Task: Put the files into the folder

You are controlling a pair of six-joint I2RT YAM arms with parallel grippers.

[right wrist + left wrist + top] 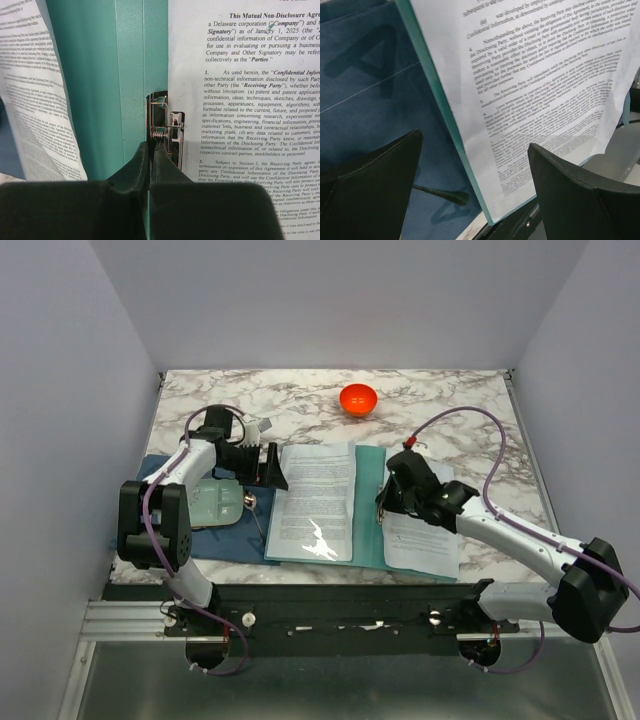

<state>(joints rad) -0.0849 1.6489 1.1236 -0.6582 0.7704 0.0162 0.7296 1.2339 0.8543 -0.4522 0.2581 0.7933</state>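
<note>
A: Top view first. Where is the folder?

B: The folder [368,512] lies open and flat at the centre of the frame. Its left edge lies over the dark blue mat [225,543]. The rest is on the marble table [440,400].

A: And the files?

B: The files [318,490] are in two lots. One printed page covers the folder's left half, with a bright glare patch near its lower edge. The second lot lies on the right half, at centre right and slightly tilted. Teal shows as a strip between the two lots and along the bottom edge.

A: What is the left gripper doing?

B: The left gripper [266,468] sits just beside the folder's upper-left corner. In the wrist view its fingers [375,185] are wide apart and hold nothing. The teal edge and the page on it run diagonally through the gap between them, with the mat at the left of that frame.

A: And the right gripper?

B: The right gripper [383,508] is over the teal strip. In the wrist view its two fingers are pressed together with only a hairline between them. The tips are at about the middle of the metal clip [167,125], which sits against the left edge of the right-hand page. I cannot tell whether the tips pinch any part of the clip.

A: Anything else on the table?

B: An orange bowl [358,398] sits at upper centre, well apart from the folder. A pale green tray [215,505] rests on the mat, left of the folder.
</note>
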